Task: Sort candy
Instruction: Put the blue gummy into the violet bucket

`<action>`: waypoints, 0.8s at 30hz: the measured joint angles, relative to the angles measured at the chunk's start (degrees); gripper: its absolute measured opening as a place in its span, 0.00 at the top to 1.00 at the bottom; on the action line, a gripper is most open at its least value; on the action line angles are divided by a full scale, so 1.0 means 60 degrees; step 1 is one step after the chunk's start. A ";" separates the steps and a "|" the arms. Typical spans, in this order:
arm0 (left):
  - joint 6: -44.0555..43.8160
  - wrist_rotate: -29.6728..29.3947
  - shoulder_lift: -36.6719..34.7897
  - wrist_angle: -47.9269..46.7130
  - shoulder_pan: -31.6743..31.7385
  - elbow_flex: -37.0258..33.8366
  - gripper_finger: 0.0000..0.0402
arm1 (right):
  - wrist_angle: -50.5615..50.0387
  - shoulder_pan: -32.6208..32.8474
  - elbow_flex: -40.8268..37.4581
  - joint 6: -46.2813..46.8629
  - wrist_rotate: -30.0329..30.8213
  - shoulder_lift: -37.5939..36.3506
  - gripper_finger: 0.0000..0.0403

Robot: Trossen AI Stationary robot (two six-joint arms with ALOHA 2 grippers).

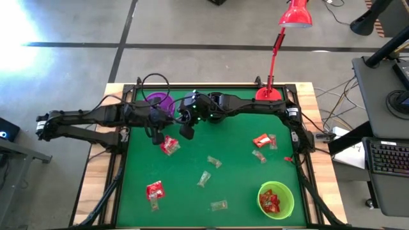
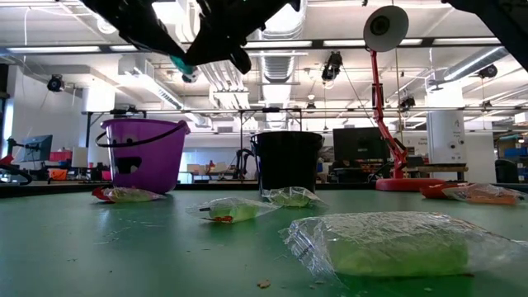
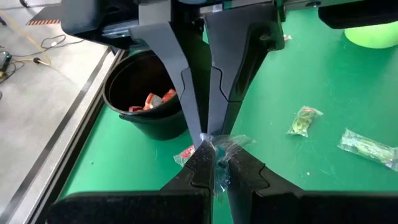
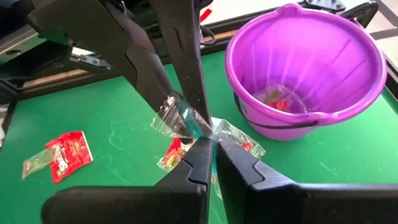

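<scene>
A clear-wrapped candy [image 3: 229, 145] hangs in the air between my two grippers, which meet tip to tip over the table's far left part. My left gripper [image 3: 208, 154] comes from the left and my right gripper [image 4: 214, 143] from the right, and both are shut on the candy. In the high view they meet at the dark mass [image 1: 171, 125] between the arms. A purple cup [image 4: 305, 68] and a black cup [image 3: 144, 102] stand just beyond them, each with candy inside. A red candy [image 1: 169, 145] lies on the mat below the grippers. My left gripper pinches one end of the candy's clear wrapper [image 3: 219, 163] between its two fingertips. The fingers slant downward from the table's left. The candy is lifted clear of the mat. My right gripper pinches the wrapper's other end [image 4: 239, 138] between its two fingertips, slanting down from the table's right, right against the left gripper's tips. The crinkled wrapper [image 4: 173, 118] sticks out on both sides of the fingers.
A green cup [image 1: 276, 199] with red candy stands at the near right. Loose candies lie on the green mat: red ones [image 1: 154, 190] [image 1: 262, 140] and clear ones [image 1: 214, 161] [image 1: 204, 179] [image 1: 218, 206]. A red lamp [image 1: 271, 89] stands at the far edge.
</scene>
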 joint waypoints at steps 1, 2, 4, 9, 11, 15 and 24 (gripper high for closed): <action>-0.0001 -0.0053 0.0000 -0.0125 0.0000 0.0050 1.00 | 0.0022 0.0000 0.0000 0.0000 0.0002 0.0000 0.97; -0.0005 -0.0130 0.0000 -0.0211 0.0000 0.0059 1.00 | 0.0017 0.0000 -0.0001 -0.0001 0.0004 0.0000 0.97; -0.0048 -0.0220 0.0000 -0.0274 0.0000 0.0050 1.00 | -0.0012 0.0004 -0.0004 0.0002 0.0004 0.0007 0.97; -0.0075 -0.0243 0.0115 -0.0255 0.0000 0.0051 1.00 | -0.0044 0.0004 -0.0020 0.0002 0.0004 0.0007 0.97; -0.0079 -0.0260 0.0195 -0.0223 0.0000 0.0051 1.00 | -0.0066 0.0004 -0.0023 0.0013 0.0005 0.0015 0.97; -0.0079 -0.0270 0.0403 -0.0183 0.0000 0.0051 1.00 | -0.0091 0.0004 -0.0040 -0.0269 0.0022 0.0015 0.97; -0.0076 -0.0332 0.0703 -0.0161 0.0001 0.0066 1.00 | -0.0185 -0.0022 -0.0051 0.0118 0.0167 0.0033 0.97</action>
